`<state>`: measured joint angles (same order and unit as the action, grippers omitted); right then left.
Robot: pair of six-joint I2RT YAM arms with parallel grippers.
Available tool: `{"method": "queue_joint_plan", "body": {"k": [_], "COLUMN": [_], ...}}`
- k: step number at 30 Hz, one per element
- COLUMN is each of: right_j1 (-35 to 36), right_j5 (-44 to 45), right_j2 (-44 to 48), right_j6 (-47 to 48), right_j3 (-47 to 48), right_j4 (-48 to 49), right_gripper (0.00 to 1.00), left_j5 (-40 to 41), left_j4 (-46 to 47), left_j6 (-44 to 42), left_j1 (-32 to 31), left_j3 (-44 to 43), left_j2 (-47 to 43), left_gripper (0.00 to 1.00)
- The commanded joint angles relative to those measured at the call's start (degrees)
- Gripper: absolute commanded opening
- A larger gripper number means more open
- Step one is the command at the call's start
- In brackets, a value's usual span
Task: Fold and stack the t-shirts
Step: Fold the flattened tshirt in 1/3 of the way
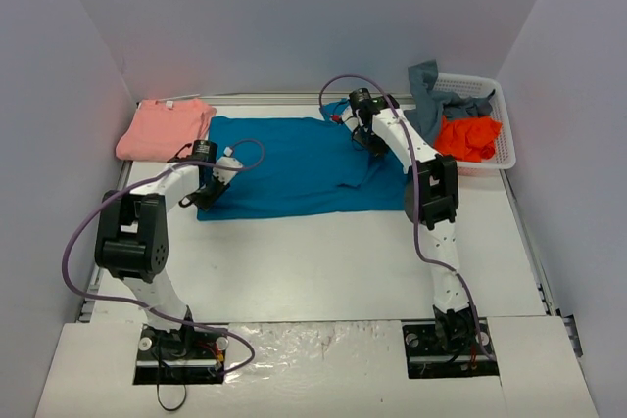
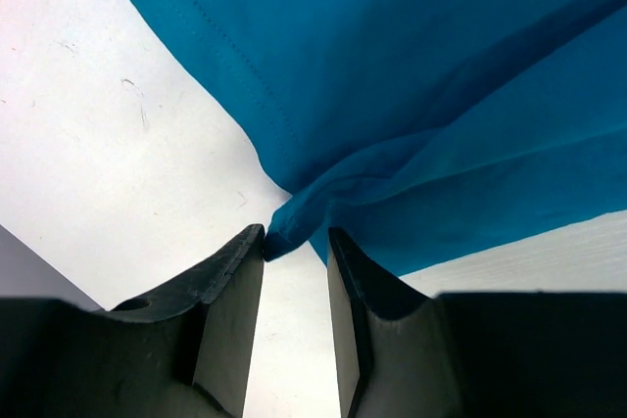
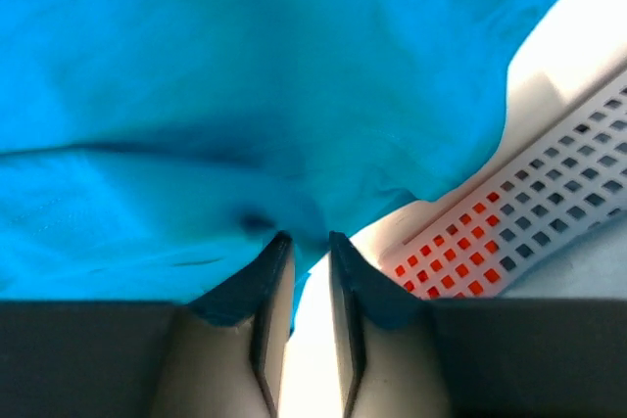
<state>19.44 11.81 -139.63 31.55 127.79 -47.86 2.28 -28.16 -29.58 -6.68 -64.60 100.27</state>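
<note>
From above, you have the teal-blue t-shirt (image 1: 294,168) spread flat across the middle of the white tabletop (image 1: 323,261). The salmon-pink t-shirt (image 1: 165,129) lies folded at the upper left, touching the teal one's left edge. At the upper right the white lattice basket (image 1: 505,134) holds the orange t-shirt (image 1: 468,137), with the grey-blue t-shirt (image 1: 431,95) draped over its left rim. Your left end effector (image 1: 201,198) sits at the teal shirt's lower left corner, and your right end effector (image 1: 367,139) is on its upper right part, near the basket.

On the left wrist camera, the left end effector (image 2: 296,234) has its fingers spread. A bunched corner of the teal-blue t-shirt (image 2: 411,75) comes right to the tips, at the mouth of the gap and not pinched, with bare tabletop (image 2: 147,173) to the left.

On the right wrist camera, the right end effector (image 3: 310,239) stands only slightly parted – white shows between the fingers. The teal-blue t-shirt (image 3: 245,75) fills the frame above and reaches the tips. At the right the basket (image 3: 549,193) shows the orange t-shirt (image 3: 451,242) through its holes.
</note>
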Motion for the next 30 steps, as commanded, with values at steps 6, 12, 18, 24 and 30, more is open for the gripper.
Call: {"method": "queue_joint_plan", "body": {"k": [6,12,18,24,30], "right_j1": [-0.6,-0.4,0.1,1.5,3.7], "right_j5": [3.6,-2.5,-14.5,-18.5,-20.2], "right_j2": [3.8,12.2,20.3,22.6,21.2], "right_j6": [-2.8,-2.5,-0.7,0.8,1.8], "right_j3": [0.1,-8.7,-19.2,-24.5,-24.3], "right_j4": [2.9,4.5,4.8,5.5,5.5], "right_gripper": [0.37,0.4,0.4,0.4,0.4], "left_j5": [0.8,1.0,-0.6,-2.3,-5.0], "left_j4": [-0.6,-1.0,-1.7,-2.7,-2.6], "left_j6": [1.5,2.9,5.1,6.6,7.1], "left_j1": [0.9,1.9,3.2,3.5,3.5], "left_j3": [0.8,1.3,3.0,4.4,6.1], "left_j2": [-6.9,-11.4,-15.2,-16.8,-17.7], "left_gripper": [0.31,0.32,0.32,0.32,0.33]}}
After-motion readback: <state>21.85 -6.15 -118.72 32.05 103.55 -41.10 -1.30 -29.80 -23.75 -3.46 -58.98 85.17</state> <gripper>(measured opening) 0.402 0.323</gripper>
